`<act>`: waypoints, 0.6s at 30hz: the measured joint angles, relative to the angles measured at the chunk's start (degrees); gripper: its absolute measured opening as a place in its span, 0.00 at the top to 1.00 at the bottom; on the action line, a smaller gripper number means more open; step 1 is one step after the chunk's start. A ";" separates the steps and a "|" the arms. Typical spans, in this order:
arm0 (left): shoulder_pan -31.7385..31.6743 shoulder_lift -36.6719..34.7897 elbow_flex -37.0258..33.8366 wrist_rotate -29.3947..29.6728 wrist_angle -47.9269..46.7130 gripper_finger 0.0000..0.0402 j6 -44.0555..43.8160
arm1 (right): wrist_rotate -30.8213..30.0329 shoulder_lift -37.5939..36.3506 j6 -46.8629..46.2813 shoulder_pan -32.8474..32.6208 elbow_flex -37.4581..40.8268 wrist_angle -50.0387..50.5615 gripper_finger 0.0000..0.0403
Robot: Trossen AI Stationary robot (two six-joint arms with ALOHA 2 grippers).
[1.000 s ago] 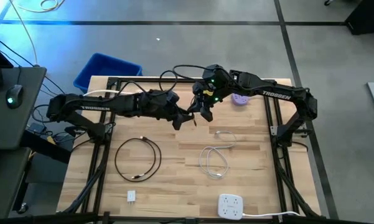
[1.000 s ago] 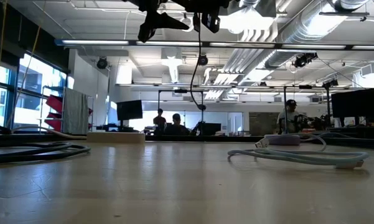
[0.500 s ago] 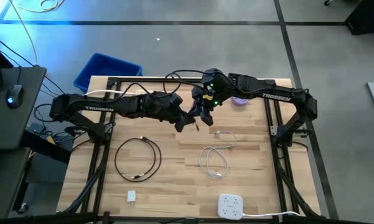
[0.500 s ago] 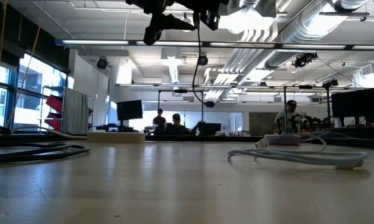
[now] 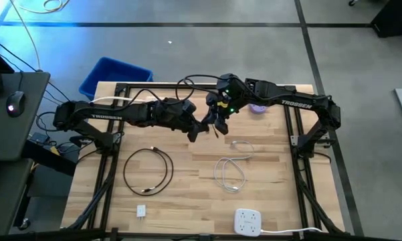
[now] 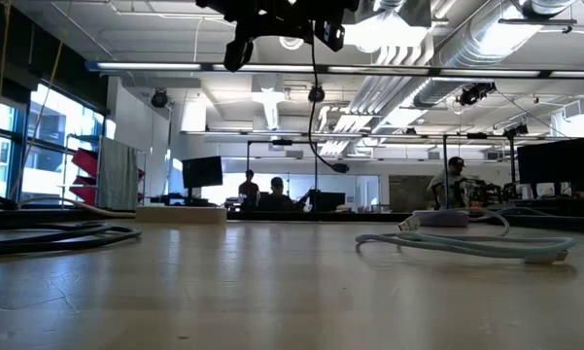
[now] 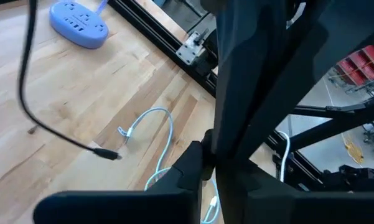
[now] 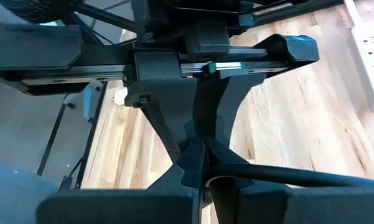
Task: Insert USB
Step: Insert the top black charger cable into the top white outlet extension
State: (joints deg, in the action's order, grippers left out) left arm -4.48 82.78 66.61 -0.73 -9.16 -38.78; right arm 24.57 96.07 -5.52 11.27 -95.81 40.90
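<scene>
High view | left gripper [image 5: 202,125] and right gripper [image 5: 218,122] tip to tip above table [image 5: 187,201] | both clamped on black cable [image 8: 280,176], plug end [image 7: 107,154] dangling | white cable [image 5: 231,171], lilac power hub [image 5: 257,107] nearby.

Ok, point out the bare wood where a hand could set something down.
Free: the right strip between the pale looped cable and the black frame rail, and the patch between the black coiled cable and that pale cable. Crowded: the table's far middle, under both grippers.
</scene>
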 joint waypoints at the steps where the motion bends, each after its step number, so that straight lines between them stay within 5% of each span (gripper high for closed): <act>1: 0.20 -0.01 0.00 1.06 -0.11 0.99 -0.03 | -1.01 0.00 -0.11 -0.02 0.00 0.02 1.00; 8: 2.35 0.00 -0.02 9.71 -0.18 0.99 -1.25 | -4.40 0.00 -2.61 0.50 -0.37 0.32 0.94; 18: 5.64 -4.54 0.00 24.84 -0.16 1.00 -1.39 | -4.45 -2.40 -0.69 3.38 -4.66 2.67 0.58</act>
State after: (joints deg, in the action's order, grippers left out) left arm 1.17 78.24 66.61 24.11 -9.32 -40.17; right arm 20.12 93.67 -6.21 14.65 -100.47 43.57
